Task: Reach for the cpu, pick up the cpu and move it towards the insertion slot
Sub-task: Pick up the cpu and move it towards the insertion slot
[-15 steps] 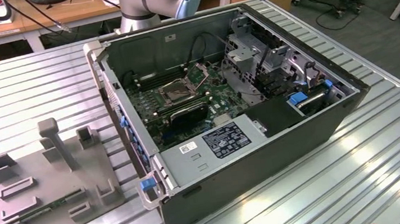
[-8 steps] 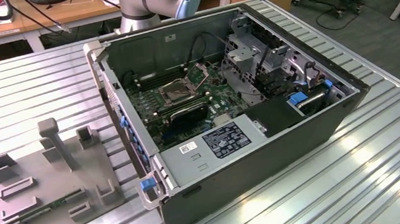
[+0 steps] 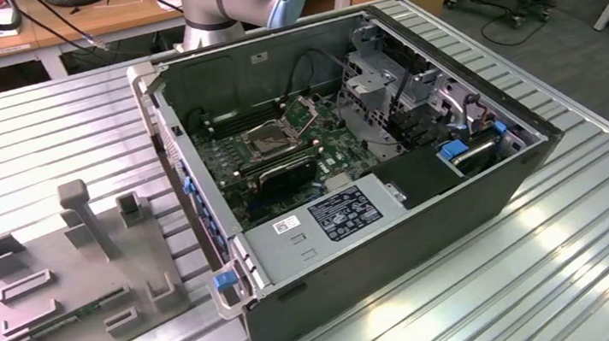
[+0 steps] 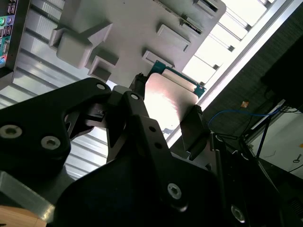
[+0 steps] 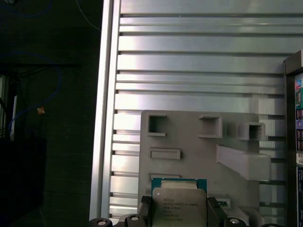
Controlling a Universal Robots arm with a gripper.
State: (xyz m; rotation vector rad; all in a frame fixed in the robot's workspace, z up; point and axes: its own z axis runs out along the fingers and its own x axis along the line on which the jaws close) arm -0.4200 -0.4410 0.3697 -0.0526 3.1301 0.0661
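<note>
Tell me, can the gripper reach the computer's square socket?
Probably yes: the case lies open, nothing covers the insertion slot, and the gripper holding the cpu hangs outside the case.

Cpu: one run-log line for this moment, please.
pincer: shut on pale silvery square metal-topped cpu | cpu: over grey plastic fixture plate | silver-framed square insertion slot: not yet reached

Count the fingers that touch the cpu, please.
2. One finger grips one edge of the cpu; the other finger grips the opposite edge. No further finger seems hidden.
</note>
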